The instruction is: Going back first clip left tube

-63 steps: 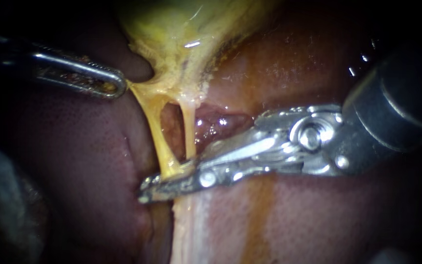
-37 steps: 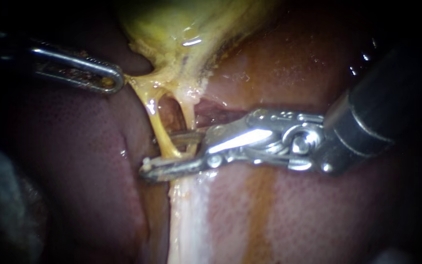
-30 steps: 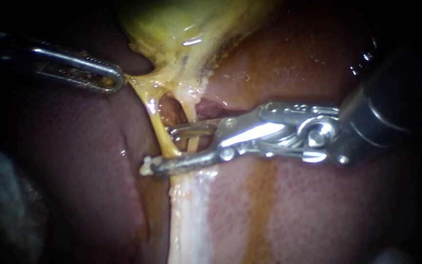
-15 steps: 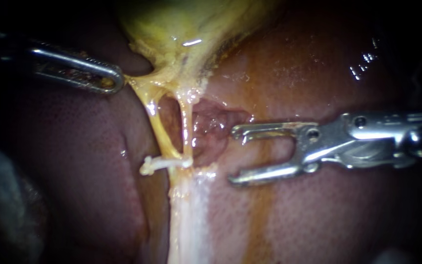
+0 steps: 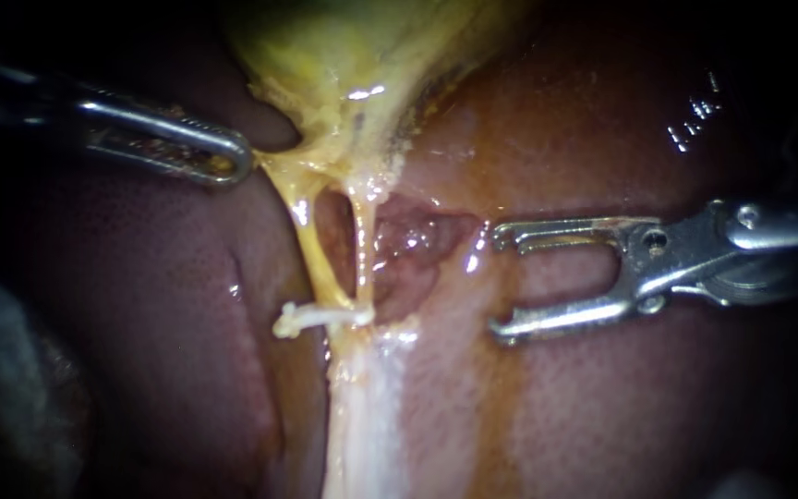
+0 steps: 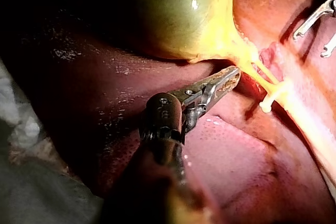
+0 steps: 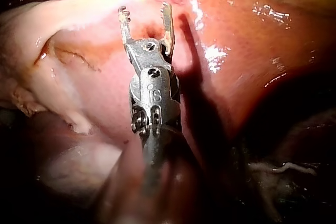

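- Endoscope view: the white clip [image 5: 320, 317] sits a little left of centre, lying crosswise over the foot of the left tube [image 5: 311, 254]. Its right end reaches the right tube [image 5: 363, 249], and I cannot tell whether it encloses that one too.
- Both tubes run down from the yellow gallbladder [image 5: 344, 55] at the top centre. They join a pale band of tissue [image 5: 362, 416] that continues to the bottom edge.
- The left instrument [image 5: 237, 168] comes in from the upper left. Its jaws are pressed together, pinching the gallbladder's yellow lower fringe just above the left tube.
- The right instrument [image 5: 499, 284] lies at the right of the frame. Its jaws are spread wide and hold nothing, their tips pointing left over the liver [image 5: 159, 305], well apart from the clip and the tubes.
- Left wrist view: the left instrument's [image 6: 233, 74] tip meets the yellow tissue where the green gallbladder [image 6: 178, 9] narrows. The clip [image 6: 270, 100] shows just beyond and to one side of that tip, standing off a yellow strand.
- The right instrument's [image 6: 311, 44] two separate jaw tips appear farther off, beyond the clip.
- Right wrist view: the right instrument [image 7: 145, 10] has both jaws parted like a fork, with wet red and pale tissue ahead of them and nothing between them.
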You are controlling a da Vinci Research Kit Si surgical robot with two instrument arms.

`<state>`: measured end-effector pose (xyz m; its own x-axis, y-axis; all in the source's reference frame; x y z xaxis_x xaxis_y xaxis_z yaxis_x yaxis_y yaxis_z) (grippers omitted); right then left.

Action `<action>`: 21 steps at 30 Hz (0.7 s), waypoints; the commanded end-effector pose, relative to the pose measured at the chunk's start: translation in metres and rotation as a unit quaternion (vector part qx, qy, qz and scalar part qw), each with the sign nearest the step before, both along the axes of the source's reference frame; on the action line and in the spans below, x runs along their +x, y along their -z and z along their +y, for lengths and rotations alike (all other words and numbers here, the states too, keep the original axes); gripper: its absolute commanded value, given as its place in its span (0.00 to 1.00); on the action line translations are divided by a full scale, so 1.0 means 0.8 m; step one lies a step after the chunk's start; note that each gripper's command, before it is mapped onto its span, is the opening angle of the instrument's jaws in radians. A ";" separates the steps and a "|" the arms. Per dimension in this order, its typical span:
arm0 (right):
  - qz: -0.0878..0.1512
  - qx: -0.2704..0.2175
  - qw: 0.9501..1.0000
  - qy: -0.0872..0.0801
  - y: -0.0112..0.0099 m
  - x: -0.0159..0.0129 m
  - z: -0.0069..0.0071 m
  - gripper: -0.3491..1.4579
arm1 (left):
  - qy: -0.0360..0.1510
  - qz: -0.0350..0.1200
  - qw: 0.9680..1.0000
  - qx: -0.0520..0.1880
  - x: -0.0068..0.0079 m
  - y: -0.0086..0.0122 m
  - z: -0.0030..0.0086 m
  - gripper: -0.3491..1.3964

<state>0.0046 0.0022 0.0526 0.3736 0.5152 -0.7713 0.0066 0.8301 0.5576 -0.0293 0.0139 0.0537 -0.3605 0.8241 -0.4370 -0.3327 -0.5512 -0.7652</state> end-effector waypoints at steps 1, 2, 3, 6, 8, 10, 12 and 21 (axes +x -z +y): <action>0.000 0.000 1.000 0.000 0.0000 0.0000 -0.0001 0.47 | -0.003 -0.001 1.000 0.000 -0.0005 -0.0005 -0.0002 0.00; 0.000 0.000 1.000 0.000 0.0000 -0.0001 -0.0001 0.47 | -0.004 -0.002 1.000 0.001 -0.0009 -0.0009 -0.0004 0.00; 0.000 0.000 1.000 0.001 0.0000 -0.0001 -0.0001 0.47 | -0.004 -0.002 1.000 0.000 -0.0013 -0.0014 -0.0006 0.00; 0.000 0.000 1.000 0.001 0.0000 -0.0001 -0.0001 0.47 | -0.008 -0.004 1.000 0.001 -0.0023 -0.0026 -0.0010 0.00; 0.000 0.000 1.000 0.001 0.0001 -0.0001 -0.0002 0.47 | -0.010 -0.005 1.000 0.000 -0.0028 -0.0034 -0.0014 0.00; 0.000 0.000 1.000 0.001 0.0001 -0.0002 -0.0002 0.47 | -0.012 -0.007 1.000 0.000 -0.0033 -0.0040 -0.0018 0.00; 0.000 0.000 1.000 0.001 0.0001 -0.0002 -0.0003 0.47 | -0.014 -0.008 1.000 0.000 -0.0036 -0.0045 -0.0021 0.00; 0.000 0.000 1.000 0.001 0.0004 -0.0003 -0.0005 0.47 | -0.016 -0.009 1.000 0.001 -0.0037 -0.0046 -0.0021 0.00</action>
<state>0.0043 0.0018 0.0523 0.3750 0.5139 -0.7716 0.0089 0.8303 0.5573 -0.0323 0.0122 0.0574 -0.3788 0.8126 -0.4430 -0.3015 -0.5609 -0.7711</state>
